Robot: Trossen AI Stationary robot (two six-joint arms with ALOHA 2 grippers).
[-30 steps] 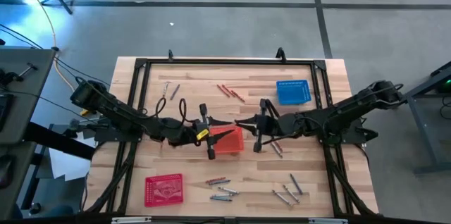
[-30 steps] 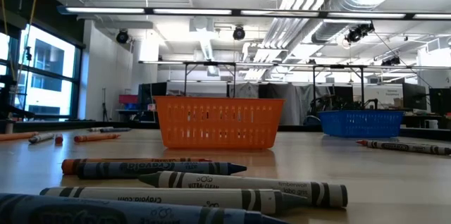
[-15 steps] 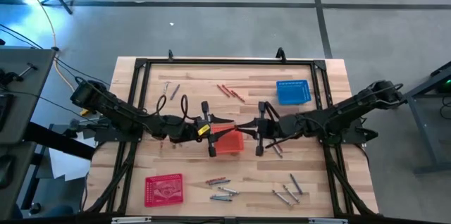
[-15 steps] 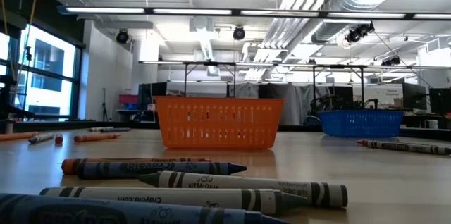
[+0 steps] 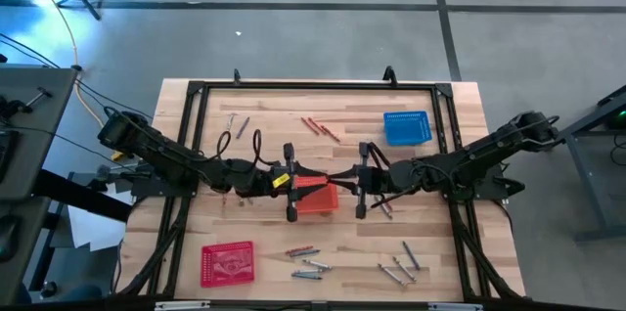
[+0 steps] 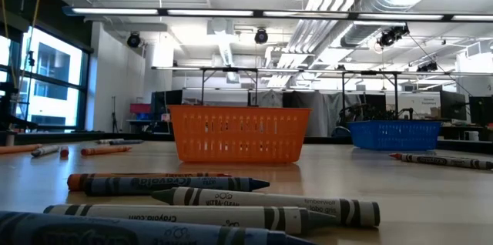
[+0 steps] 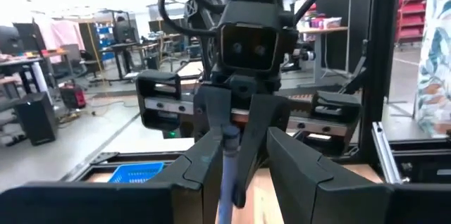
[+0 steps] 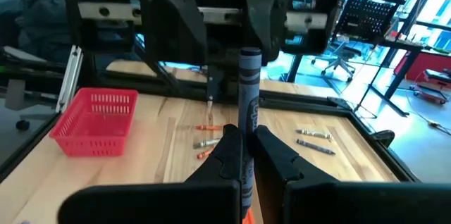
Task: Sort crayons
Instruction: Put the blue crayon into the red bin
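Right claw: the right claw (image 5: 333,176) is closed on a grey-blue wax crayon (image 8: 248,104), held upright above the orange mesh basket (image 5: 315,197) at mid-tabletop.
Left claw: the left claw (image 5: 315,175) is set part-open around the same crayon's far end (image 7: 227,164), facing the right claw.
Other crayons: loose crayons (image 5: 308,264) are scattered on the wooden tabletop (image 5: 264,233), between the red mesh basket (image 5: 227,262) and the blue mesh basket (image 5: 407,127).
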